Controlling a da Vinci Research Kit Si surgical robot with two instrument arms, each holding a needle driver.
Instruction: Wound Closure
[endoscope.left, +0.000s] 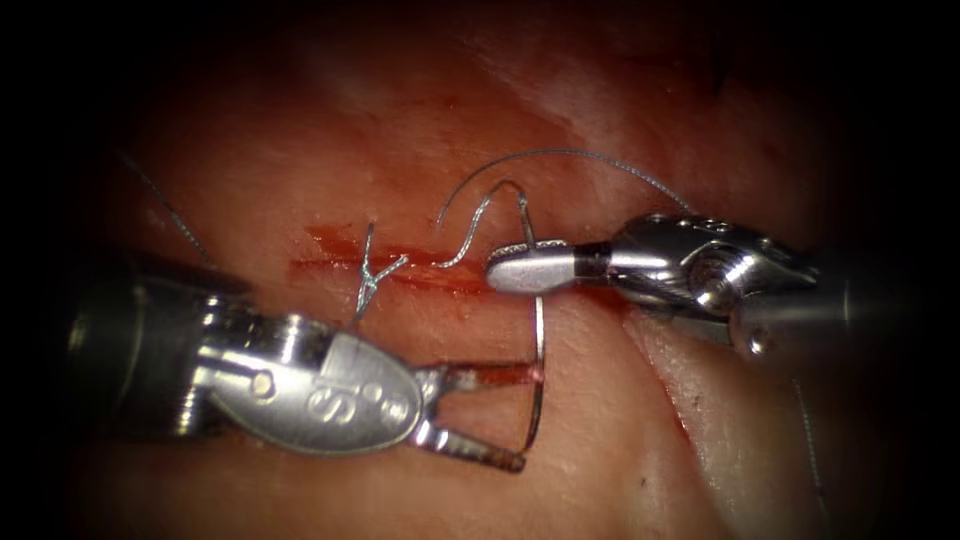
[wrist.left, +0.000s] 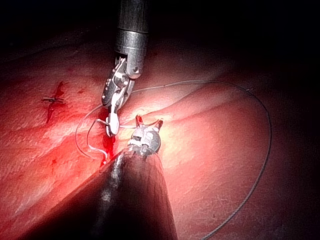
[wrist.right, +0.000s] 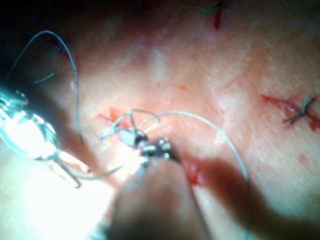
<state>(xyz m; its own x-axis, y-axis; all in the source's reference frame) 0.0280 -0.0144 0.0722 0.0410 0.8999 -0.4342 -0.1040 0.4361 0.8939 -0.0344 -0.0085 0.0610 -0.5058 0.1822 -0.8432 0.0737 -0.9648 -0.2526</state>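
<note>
Over the cut (endoscope.left: 400, 272) in the tissue (endoscope.left: 620, 450), the right tool (endoscope.left: 520, 270) grips the needle (endoscope.left: 538, 350) near its thread (endoscope.left: 560, 155) end; the left tool (endoscope.left: 505, 415) gapes around its tip, gripping nothing.

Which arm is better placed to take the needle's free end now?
Left, probably. Its end effector is open with the needle curving between its jaws, while the right end effector is shut on the needle near the thread end.

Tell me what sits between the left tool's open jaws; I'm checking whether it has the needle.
The left tool holds nothing: its jaws stand open around bare tissue, with the needle curving past their tips. The right tool grips the needle's upper part, hiding that stretch.
</note>
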